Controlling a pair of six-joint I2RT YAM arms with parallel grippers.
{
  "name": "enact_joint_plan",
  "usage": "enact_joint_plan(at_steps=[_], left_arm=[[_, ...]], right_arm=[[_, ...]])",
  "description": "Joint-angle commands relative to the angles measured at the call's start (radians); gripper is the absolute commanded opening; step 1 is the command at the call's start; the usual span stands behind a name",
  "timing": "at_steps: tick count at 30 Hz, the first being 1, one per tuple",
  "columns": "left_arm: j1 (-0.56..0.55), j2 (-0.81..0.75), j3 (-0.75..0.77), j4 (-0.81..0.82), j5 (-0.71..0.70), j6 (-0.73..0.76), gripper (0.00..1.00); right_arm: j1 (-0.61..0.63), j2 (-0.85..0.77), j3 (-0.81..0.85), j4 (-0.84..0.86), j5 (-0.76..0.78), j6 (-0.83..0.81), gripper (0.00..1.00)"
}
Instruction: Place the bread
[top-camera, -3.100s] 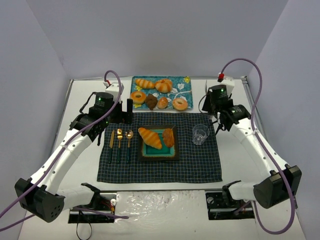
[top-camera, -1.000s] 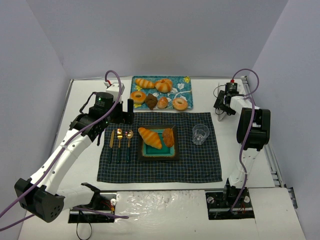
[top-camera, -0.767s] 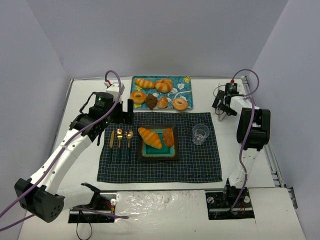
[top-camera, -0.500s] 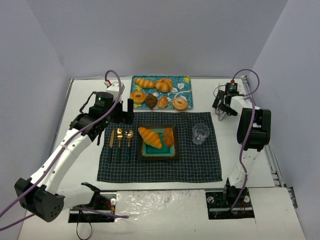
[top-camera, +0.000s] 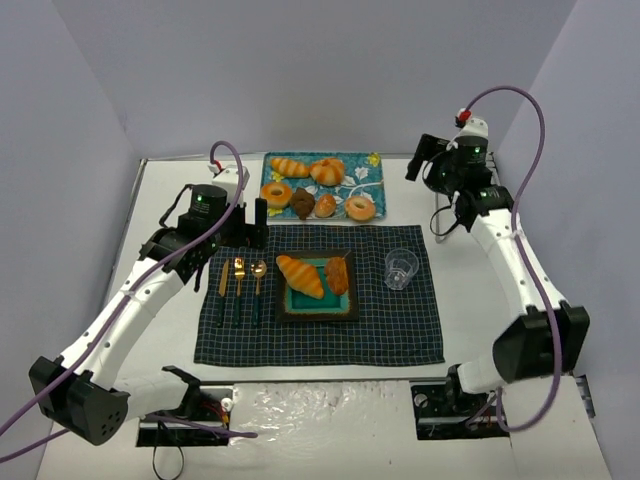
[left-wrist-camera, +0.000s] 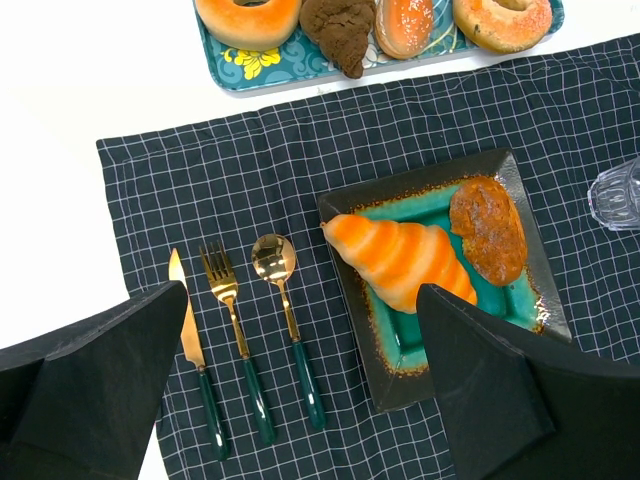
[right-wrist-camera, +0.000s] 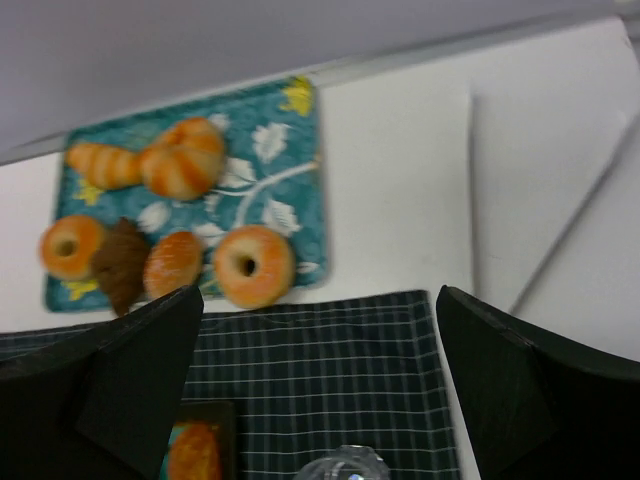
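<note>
A croissant (top-camera: 300, 275) and a brown roll (top-camera: 339, 274) lie side by side on the plate (top-camera: 310, 302) — so the placing looks done, unless more is wanted from the tray (top-camera: 370, 162). The left gripper (left-wrist-camera: 300, 295) hovers over the mat (top-camera: 410, 330) and the right gripper (right-wrist-camera: 320, 293) near the tray — both with jaws apart, empty. No writing shows.

Blurred teal tray (right-wrist-camera: 297, 150) of pastries (right-wrist-camera: 185, 170), checked cloth (right-wrist-camera: 330, 370) below, tool fingers (right-wrist-camera: 130, 390) spread wide
</note>
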Motion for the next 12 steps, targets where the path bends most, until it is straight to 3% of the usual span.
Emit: enact_joint_plan(at_steps=[1, 6, 12], left_arm=[[-0.005, -0.021, 0.017, 0.059, -0.003, 0.007, 0.97], [-0.005, -0.020, 0.019, 0.057, -0.006, 0.009, 0.97], [-0.005, -0.028, 0.017, 0.060, -0.009, 0.010, 0.97]], right_arm=[[0.156, -0.185, -0.059, 0.035, -0.020, 0.030, 1.00], [0.243, -0.312, -0.146, 0.042, -0.036, 0.064, 1.00], [0.260, -0.410, -0.228, 0.063, -0.035, 0.062, 1.00]])
